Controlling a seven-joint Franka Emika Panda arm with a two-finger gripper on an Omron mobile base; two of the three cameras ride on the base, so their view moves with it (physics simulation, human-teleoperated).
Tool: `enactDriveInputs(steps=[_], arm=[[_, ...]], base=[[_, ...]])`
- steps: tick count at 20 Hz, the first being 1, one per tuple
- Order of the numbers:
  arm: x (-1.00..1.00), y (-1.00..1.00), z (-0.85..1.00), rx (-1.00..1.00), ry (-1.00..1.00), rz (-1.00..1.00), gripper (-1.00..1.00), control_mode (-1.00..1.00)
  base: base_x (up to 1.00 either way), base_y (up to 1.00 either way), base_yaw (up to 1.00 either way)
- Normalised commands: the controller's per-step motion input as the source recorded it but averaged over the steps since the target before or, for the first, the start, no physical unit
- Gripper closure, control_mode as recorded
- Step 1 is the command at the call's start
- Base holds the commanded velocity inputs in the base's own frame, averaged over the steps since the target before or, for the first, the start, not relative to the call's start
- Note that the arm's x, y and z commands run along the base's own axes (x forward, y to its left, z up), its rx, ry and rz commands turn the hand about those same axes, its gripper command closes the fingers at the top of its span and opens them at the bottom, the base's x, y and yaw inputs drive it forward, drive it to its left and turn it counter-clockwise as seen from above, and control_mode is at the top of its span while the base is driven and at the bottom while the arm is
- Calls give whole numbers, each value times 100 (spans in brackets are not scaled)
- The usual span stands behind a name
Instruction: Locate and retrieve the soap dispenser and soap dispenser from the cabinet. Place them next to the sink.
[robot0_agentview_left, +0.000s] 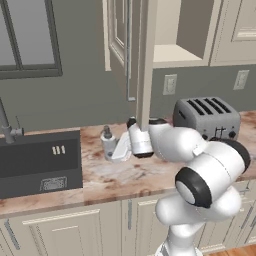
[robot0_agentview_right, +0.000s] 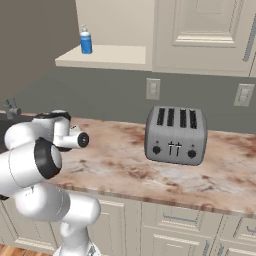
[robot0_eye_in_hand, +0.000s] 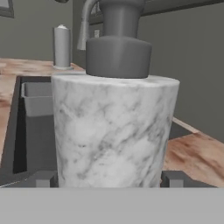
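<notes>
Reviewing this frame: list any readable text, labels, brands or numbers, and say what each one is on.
No text can be read.
Blue bottle on the cabinet shelf: pale label, too small to read.
Toaster: knobs and levers on the front, no legible markings.
Sink: small pale marks on its wall, too blurred to read.
Grey dispenser between the end effector's fingers: marbled surface, no label.
</notes>
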Motion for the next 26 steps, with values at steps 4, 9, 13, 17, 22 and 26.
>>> enactDriveInputs(steps=[4, 9, 13, 17, 22, 26], arm=[[25, 11, -17, 0, -4, 0, 100, -100], [21, 10, -7, -1, -7, 0, 100, -100], [33, 6, -8, 0, -3, 0, 100, -100], [30, 5, -8, 0, -4, 0, 100, -100], [33, 2, -9, 0, -2, 0, 100, -100], [31, 4, -9, 0, -2, 0, 100, -100]], base=[[0, 0, 0], [0, 0, 0], [0, 0, 0], [0, 0, 0], [0, 0, 0], [0, 0, 0]])
